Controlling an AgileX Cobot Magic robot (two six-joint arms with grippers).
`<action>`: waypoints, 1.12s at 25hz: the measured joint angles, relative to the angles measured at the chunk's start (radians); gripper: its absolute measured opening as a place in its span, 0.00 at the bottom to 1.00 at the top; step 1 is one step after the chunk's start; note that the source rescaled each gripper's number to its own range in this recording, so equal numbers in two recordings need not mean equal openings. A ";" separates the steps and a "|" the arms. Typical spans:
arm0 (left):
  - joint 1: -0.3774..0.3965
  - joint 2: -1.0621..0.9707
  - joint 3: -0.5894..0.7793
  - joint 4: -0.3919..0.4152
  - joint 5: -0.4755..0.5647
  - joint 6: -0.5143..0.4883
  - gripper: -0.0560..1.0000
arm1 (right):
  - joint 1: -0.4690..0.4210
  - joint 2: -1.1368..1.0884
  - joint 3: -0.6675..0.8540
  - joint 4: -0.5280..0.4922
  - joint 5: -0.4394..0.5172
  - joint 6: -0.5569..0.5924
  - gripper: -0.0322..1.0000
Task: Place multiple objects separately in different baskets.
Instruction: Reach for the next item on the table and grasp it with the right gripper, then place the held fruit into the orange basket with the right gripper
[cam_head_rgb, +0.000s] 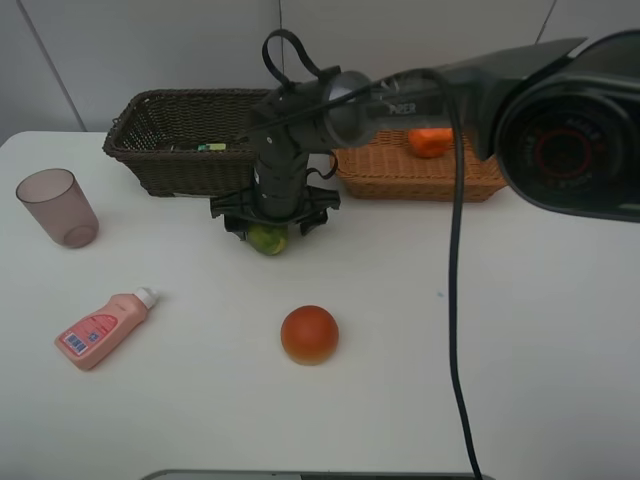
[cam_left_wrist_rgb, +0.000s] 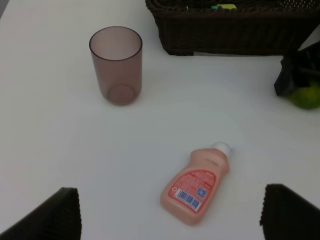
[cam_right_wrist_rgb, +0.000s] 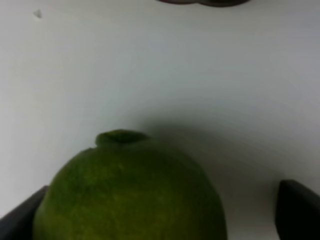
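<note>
One green fruit (cam_right_wrist_rgb: 130, 190), between right jaws, seemingly not gripped

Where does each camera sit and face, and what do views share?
Exterior high: mounted high, looking down across the table toward the dark basket and tan basket; right arm shows.
Left wrist: on left arm, facing cup and pink bottle; left claw tips show.
Right wrist: on right arm, close on green fruit; right claw tips show.
Shared: all three see the green fruit.
</note>
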 joint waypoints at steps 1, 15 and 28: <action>0.000 0.000 0.000 0.000 0.000 0.000 0.92 | 0.000 0.000 0.000 0.000 0.001 0.000 0.68; 0.000 0.000 0.000 0.000 0.000 0.000 0.92 | 0.000 0.002 -0.001 0.001 0.010 0.000 0.41; 0.000 0.000 0.000 0.000 0.000 0.000 0.92 | 0.000 0.002 -0.001 0.012 0.018 0.000 0.41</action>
